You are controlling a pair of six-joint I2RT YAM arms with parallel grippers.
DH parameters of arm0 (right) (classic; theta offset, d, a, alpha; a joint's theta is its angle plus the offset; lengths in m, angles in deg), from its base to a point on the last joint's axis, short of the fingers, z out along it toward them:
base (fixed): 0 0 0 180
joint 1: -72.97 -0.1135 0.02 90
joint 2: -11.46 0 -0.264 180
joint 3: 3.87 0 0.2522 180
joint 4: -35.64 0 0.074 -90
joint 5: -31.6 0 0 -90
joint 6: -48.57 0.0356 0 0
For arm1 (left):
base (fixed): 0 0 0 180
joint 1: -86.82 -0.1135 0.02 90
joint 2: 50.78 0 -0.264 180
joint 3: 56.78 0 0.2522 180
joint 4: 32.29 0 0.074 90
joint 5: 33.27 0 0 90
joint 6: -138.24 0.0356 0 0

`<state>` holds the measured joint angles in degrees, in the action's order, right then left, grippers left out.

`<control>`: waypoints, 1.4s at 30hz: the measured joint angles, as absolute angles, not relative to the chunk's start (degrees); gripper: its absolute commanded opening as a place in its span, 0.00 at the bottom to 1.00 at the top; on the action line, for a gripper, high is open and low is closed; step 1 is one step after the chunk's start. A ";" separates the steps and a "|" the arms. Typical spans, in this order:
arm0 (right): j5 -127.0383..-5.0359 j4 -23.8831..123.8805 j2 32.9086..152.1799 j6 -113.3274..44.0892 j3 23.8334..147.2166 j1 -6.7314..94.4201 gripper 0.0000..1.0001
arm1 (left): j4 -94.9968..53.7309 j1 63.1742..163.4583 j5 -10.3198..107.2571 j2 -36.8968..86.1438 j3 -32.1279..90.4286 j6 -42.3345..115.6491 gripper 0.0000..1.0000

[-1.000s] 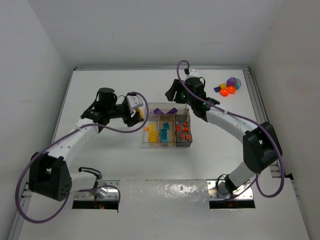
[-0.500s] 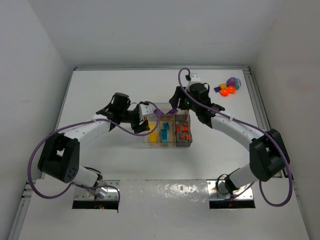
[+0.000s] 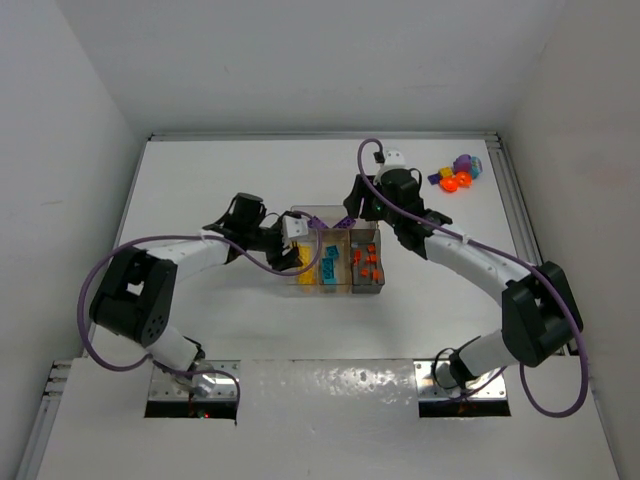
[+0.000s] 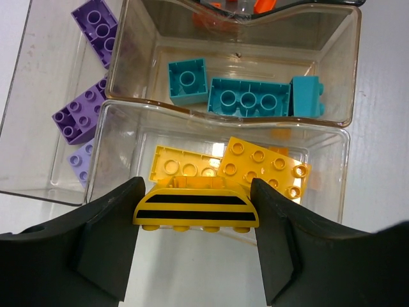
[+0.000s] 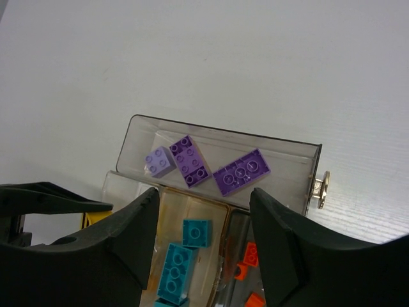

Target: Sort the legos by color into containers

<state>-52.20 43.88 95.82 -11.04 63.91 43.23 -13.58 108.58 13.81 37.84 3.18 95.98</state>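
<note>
A flat matte white counter (image 3: 250,330) is boxed in by a plain white back wall (image 3: 320,60) and plain white side walls (image 3: 50,200). Thin silver metal rails (image 3: 515,220) line its far and right edges. The light is soft and even.

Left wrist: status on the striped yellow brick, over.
Left gripper shut on striped yellow brick, over the yellow compartment. Right gripper open, empty, above purple bricks. Nothing blocking the drop. Loose bricks far right.
</note>
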 measured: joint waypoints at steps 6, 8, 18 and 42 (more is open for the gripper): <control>-51.13 43.95 95.82 -11.92 63.91 43.26 0.59 | -14.50 108.64 13.62 39.98 3.92 95.79 0.74; -50.87 43.97 95.82 -12.22 63.91 43.23 0.59 | -14.32 108.64 13.66 40.04 4.25 95.92 0.80; -50.43 44.06 95.82 -13.31 63.91 43.23 0.60 | -11.13 108.64 13.38 39.72 5.54 96.55 0.84; -43.33 64.82 94.27 -18.41 71.74 45.31 0.99 | -6.23 104.95 42.86 24.22 13.45 61.12 0.85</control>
